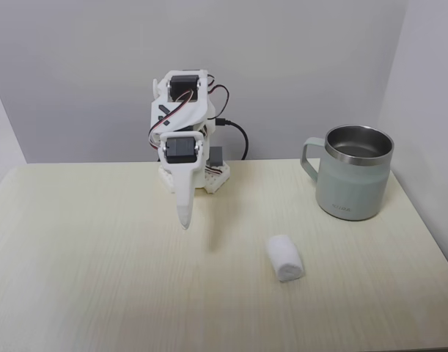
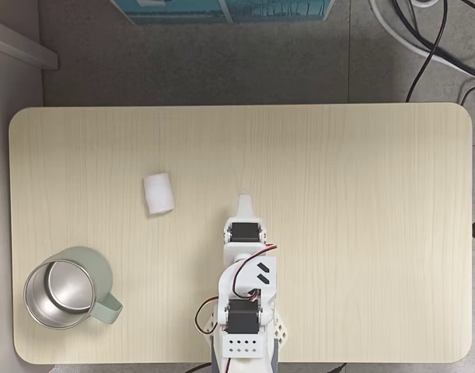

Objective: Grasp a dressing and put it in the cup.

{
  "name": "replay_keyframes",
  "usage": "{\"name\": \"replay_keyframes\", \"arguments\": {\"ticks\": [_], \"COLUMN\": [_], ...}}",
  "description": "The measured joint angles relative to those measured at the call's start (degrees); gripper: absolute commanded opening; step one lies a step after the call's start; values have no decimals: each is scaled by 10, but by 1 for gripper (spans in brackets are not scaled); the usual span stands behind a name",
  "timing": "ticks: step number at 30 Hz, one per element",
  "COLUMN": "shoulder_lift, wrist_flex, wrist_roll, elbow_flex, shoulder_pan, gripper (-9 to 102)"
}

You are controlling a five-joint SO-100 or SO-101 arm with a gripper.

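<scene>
The dressing (image 1: 285,257) (image 2: 158,193) is a small white gauze roll lying on its side on the pale wooden table. The cup (image 1: 354,174) (image 2: 66,287), a grey-green mug with a steel rim and interior, stands upright and holds nothing. My gripper (image 1: 185,217) (image 2: 245,205) hangs above the table near the arm's base, its white fingers pressed together into one point, shut with nothing held. In both fixed views it is well apart from the dressing and from the cup.
The table (image 1: 99,279) (image 2: 361,186) carries the arm's base (image 1: 198,176) (image 2: 242,342) at one long edge. Black cables (image 2: 424,39) run over the floor beyond the opposite edge. Grey walls (image 1: 421,95) close in behind and beside the cup.
</scene>
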Motion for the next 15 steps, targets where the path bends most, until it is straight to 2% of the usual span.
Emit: {"name": "replay_keyframes", "arguments": {"ticks": [15], "shoulder_lift": [0], "wrist_flex": [0], "wrist_roll": [19], "elbow_flex": [0], "shoulder_pan": [6], "gripper": [0]}}
